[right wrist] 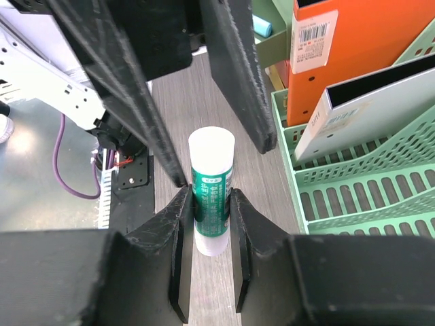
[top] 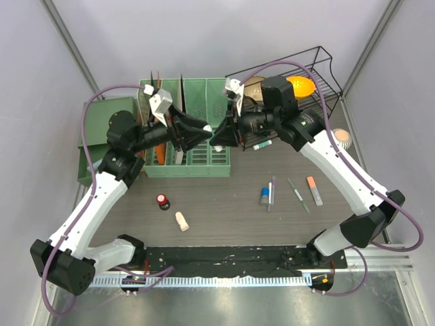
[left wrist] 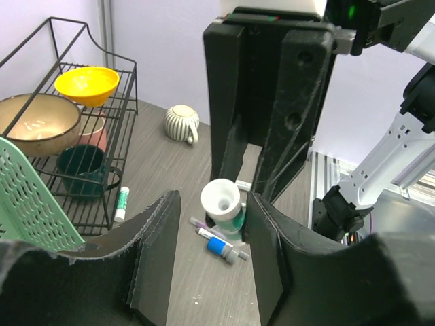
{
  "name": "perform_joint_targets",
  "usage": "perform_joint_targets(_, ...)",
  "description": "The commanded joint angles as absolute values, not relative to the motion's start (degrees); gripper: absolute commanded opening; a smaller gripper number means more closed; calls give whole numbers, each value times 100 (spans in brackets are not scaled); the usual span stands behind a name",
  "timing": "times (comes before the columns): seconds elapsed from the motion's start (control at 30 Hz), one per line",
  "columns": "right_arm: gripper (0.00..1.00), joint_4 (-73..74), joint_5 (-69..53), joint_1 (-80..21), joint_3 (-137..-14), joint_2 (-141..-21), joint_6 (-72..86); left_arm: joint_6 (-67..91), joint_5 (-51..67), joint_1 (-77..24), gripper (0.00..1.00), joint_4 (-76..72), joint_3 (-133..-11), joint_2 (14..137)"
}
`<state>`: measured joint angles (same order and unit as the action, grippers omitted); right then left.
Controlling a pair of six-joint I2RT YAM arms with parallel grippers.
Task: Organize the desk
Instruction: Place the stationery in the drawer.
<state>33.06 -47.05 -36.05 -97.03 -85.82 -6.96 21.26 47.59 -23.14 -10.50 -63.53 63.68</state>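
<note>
Top overlooks desk (top: 224, 197); facing close wrist views share glue stick (right wrist: 212, 193).

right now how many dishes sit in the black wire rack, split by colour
yellow plastic bowl: 1
tan glazed bowl: 1
pink dish, half hidden: 1
dark green mug: 1
total: 4

Facing tip to tip, the right end effector (right wrist: 208, 197) clamps a glue stick (right wrist: 211, 146); the left end effector (left wrist: 212, 204) stands parted.
</note>
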Motion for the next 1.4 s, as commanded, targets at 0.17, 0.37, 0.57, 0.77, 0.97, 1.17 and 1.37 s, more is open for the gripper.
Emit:
perform_joint_targets(0.17,9,3120,-4825,-3647,-9747,-8341,-703,2417,5036,-2320,47,-1573,-6530,6337)
perform_joint_targets(0.37,10,3076,-4869,-3647,-9756,-8411,-659,2636,5159,-2320,40,-1758,-6565,6407)
perform_joint_targets(0.57,12,3050,-4878,-3647,-9817,-8455,-607,2716,5186,-2329,37,-1846,-6513,6451)
perform_joint_targets(0.77,12,3024,-4931,-3639,-9888,-8490,-554,2742,5221,-2329,33,-1881,-6521,6504)
perform_joint_targets(0.97,14,3015,-4939,-3639,-9914,-8534,-536,2786,5256,-2329,11,-1898,-6539,6539)
perform_joint_targets(1.17,27,3015,-4834,-3647,-9870,-8499,-580,2795,5230,-2329,0,-1899,-6530,6521)
perform_joint_targets(1.37,56,3015,-4492,-3647,-9616,-8341,-659,2497,5019,-2312,0,-1513,-6530,6364)
